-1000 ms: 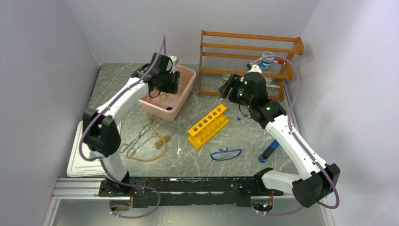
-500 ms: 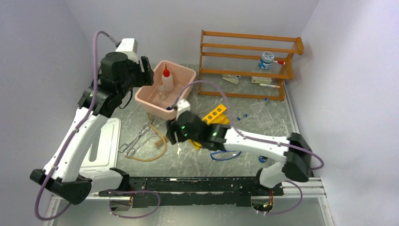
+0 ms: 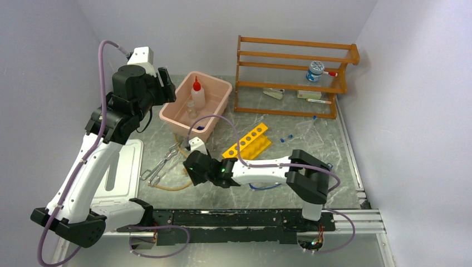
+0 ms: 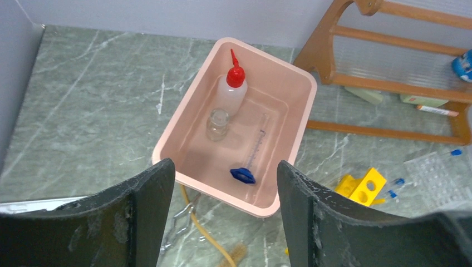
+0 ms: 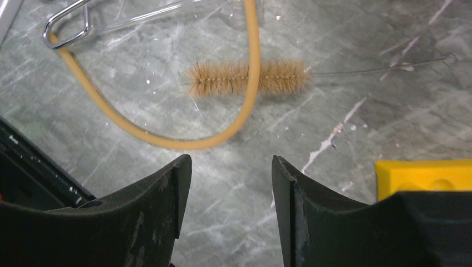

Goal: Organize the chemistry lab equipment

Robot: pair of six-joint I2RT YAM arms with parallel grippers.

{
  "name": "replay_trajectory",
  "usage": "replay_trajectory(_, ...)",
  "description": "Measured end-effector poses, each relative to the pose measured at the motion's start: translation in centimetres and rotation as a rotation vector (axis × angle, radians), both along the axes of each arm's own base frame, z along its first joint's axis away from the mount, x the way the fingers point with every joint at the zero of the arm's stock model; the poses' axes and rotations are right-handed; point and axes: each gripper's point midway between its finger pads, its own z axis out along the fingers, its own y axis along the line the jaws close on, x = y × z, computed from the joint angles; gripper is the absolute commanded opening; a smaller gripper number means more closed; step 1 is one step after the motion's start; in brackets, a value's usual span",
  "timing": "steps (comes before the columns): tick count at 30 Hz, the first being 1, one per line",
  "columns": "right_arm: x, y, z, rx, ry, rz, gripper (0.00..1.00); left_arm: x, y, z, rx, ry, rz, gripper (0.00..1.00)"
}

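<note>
The left arm's fingers hover wide apart and empty above the pink tub, which sits toward 11 o'clock on the desk. The tub holds the red-capped squeeze bottle upright, with the tiny clear beaker just beside it at 7 o'clock. The right arm's fingers are parted, gripping nothing, low over the desk. Just beyond them at 12 o'clock the tan tubing loops across a bristle brush. The metal tongs lie at 9 o'clock of that arm's wrist and the yellow holed rack at 2 o'clock.
</note>
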Motion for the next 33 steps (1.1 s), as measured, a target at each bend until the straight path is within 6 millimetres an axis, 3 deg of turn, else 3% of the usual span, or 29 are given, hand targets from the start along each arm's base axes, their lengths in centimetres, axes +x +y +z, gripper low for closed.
replay_trajectory(10,0.9,1.3,-3.8,-0.033,0.007,-0.044,0.50,-0.5,-0.2,-1.3,-0.058,0.042,0.020,0.70)
replay_trajectory(19,1.6,2.1,-4.7,-0.019,0.006,-0.099,0.39,-0.5,-0.4,-1.4,-0.068,0.045,0.014,0.70)
replay_trajectory(24,2.1,1.5,-4.7,-0.029,-0.006,-0.151,0.33,-0.6,-0.4,-2.1,-0.067,0.060,0.015,0.71)
replay_trajectory(28,2.6,0.1,-4.9,-0.067,-0.023,-0.221,0.32,-1.7,0.1,-5.7,-0.036,0.151,0.028,0.72)
replay_trajectory(31,2.8,-1.3,-4.5,-0.087,-0.032,-0.268,0.34,-3.0,0.7,-10.1,0.000,0.266,0.045,0.68)
replay_trajectory(33,2.8,-2.2,-3.9,-0.086,-0.037,-0.286,0.40,-4.3,1.2,-13.7,0.033,0.364,0.059,0.61)
